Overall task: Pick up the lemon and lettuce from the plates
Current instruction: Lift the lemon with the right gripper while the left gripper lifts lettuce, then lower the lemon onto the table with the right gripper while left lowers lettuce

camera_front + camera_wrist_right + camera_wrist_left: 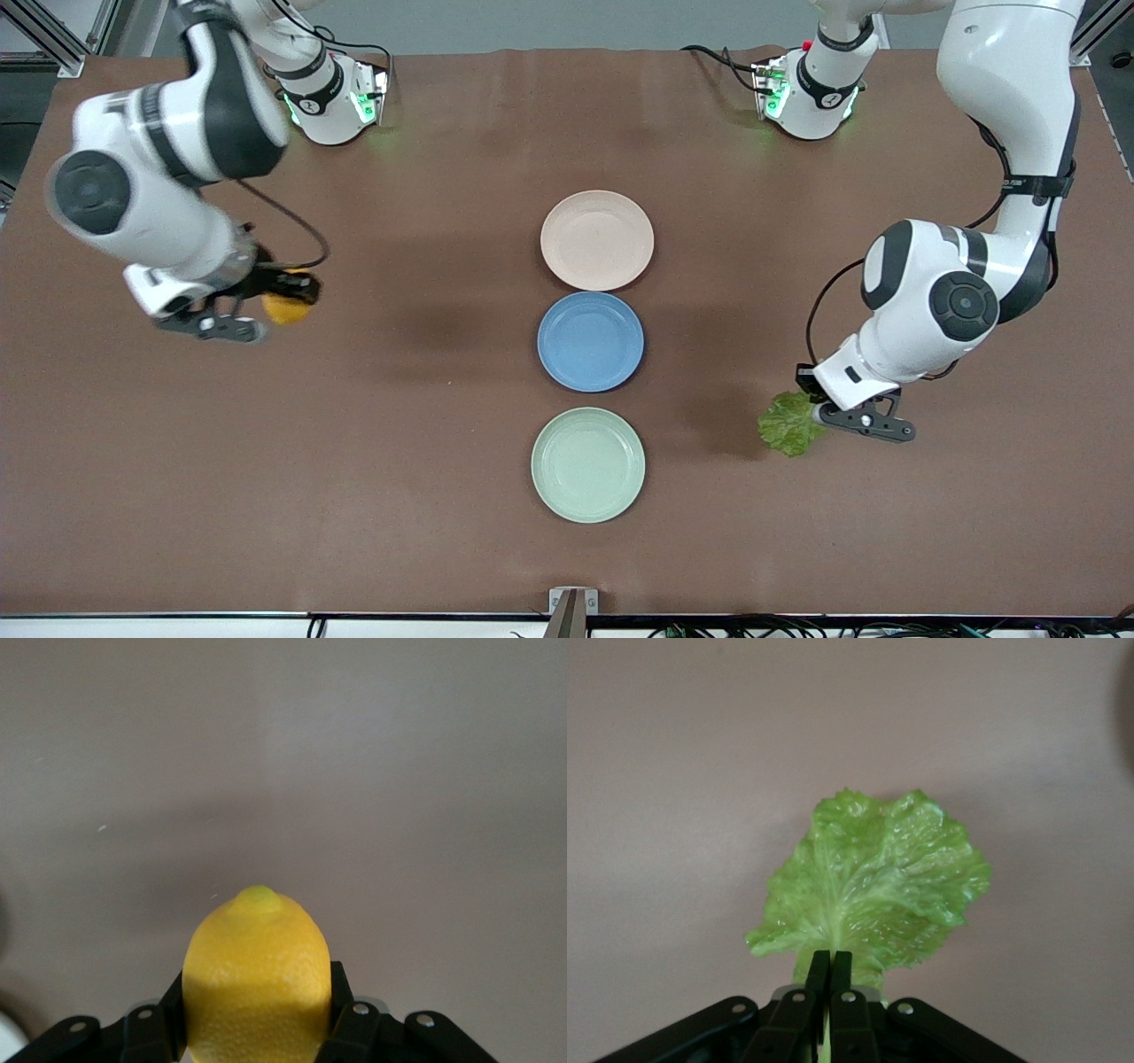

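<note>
You see the whole brown desk (399,461) only in the front view. The wrist views show you just bare desk under each held thing.

Three plates sit in a row in the middle of the desk. The beige-pink plate (597,239) is farthest from the front camera, the blue plate (590,341) is in the middle, and the mint green plate (587,463) is nearest. All three have nothing in them.

Your left gripper (819,424) is over the bare desk toward the left arm's end, well apart from the plates. The left wrist view shows you its fingers (818,973) pinched tight on the pale stem of the lettuce (873,890), and the crinkled leaf fans out past them.

Your right gripper (283,306) is over the bare desk toward the right arm's end. The right wrist view shows you the lemon (257,979) squeezed between its fingers (341,1010), with one pointed end sticking out.
</note>
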{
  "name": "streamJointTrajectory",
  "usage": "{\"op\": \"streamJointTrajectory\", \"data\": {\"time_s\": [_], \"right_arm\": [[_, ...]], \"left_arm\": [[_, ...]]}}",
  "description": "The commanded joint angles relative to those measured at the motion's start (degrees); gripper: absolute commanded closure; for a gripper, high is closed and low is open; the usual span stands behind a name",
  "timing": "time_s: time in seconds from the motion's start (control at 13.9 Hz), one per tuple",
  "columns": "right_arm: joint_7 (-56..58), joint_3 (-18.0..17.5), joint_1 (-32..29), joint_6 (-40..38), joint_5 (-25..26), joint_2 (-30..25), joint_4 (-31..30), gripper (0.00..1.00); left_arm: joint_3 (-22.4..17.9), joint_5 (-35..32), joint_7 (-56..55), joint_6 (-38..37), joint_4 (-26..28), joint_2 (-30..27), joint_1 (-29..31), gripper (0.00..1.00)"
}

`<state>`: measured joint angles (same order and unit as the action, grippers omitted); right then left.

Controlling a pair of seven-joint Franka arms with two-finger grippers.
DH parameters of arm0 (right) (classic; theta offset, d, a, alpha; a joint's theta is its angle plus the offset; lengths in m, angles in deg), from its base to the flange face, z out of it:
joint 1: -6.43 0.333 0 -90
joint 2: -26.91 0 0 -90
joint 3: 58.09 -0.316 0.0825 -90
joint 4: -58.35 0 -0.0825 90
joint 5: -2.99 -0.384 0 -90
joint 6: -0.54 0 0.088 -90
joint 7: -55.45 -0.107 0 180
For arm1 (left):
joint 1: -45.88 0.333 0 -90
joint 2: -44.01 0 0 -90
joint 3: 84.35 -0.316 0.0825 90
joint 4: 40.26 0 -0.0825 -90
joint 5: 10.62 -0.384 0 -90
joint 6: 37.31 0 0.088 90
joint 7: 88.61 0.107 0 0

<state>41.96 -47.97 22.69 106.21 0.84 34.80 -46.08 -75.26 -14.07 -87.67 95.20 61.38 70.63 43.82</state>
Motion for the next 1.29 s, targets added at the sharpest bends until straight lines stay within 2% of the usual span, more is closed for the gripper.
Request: {"op": "streamJointTrajectory", "data": {"time_s": [0.0, 0.29, 0.36, 0.5, 0.65, 0.72, 0.86, 0.94, 1.01, 1.08, 1.22], "right_arm": [[8.5, -1.6, -6.8, 7.5, -0.2, 2.2, -3.3, 0.9], [17.1, -1.6, -12.8, 19.9, -0.7, 12.1, -4.0, 0.9], [18.3, -1.7, -13.7, 21.6, -0.8, 14.3, -3.7, 0.9], [18.4, -1.7, -14.5, 24.4, -1.0, 18.9, -1.9, 0.9], [18.3, -2.0, -15.5, 25.6, -2.3, 22.9, -0.2, 0.9], [18.5, -1.9, -15.5, 25.6, -4.6, 24.5, 1.2, 0.9], [19.5, -2.0, -15.5, 25.6, -6.4, 27.1, 3.1, 0.9], [19.5, -1.9, -15.5, 25.6, -6.4, 28.1, 4.0, 0.9], [19.5, -1.9, -15.6, 25.6, -6.4, 28.7, 4.7, 0.9], [19.5, -2.0, -15.6, 25.6, -6.4, 28.9, 4.9, 0.88], [19.5, -2.0, -15.6, 25.6, -6.5, 29.5, 4.9, 0.86]], "left_arm": [[0.3, -4.3, -0.2, 7.0, 8.7, -3.4, 2.5, 0.96], [0.1, -6.0, -0.1, 16.1, 15.2, -2.5, 4.3, 0.96], [0.1, -7.7, -0.1, 16.7, 15.3, -2.0, 4.5, 0.96], [0.3, -12.6, -0.3, 16.8, 15.2, -1.2, 6.7, 0.96], [0.4, -12.9, -1.0, 16.9, 15.1, -0.8, 6.8, 0.95], [0.6, -12.9, -1.5, 16.9, 15.1, -0.7, 6.6, 0.94], [0.7, -12.8, -1.4, 16.9, 15.1, -0.5, 6.5, 0.87], [0.7, -12.8, -1.4, 16.9, 15.1, -0.5, 6.5, 0.71], [0.7, -12.6, -1.6, 16.9, 15.0, -0.5, 6.5, 0.19], [0.9, -12.3, -1.4, 16.8, 14.9, -0.7, 6.9, 0.0], [1.9, -10.5, -3.2, 16.4, 13.9, -1.4, 6.5, 0.0]]}}
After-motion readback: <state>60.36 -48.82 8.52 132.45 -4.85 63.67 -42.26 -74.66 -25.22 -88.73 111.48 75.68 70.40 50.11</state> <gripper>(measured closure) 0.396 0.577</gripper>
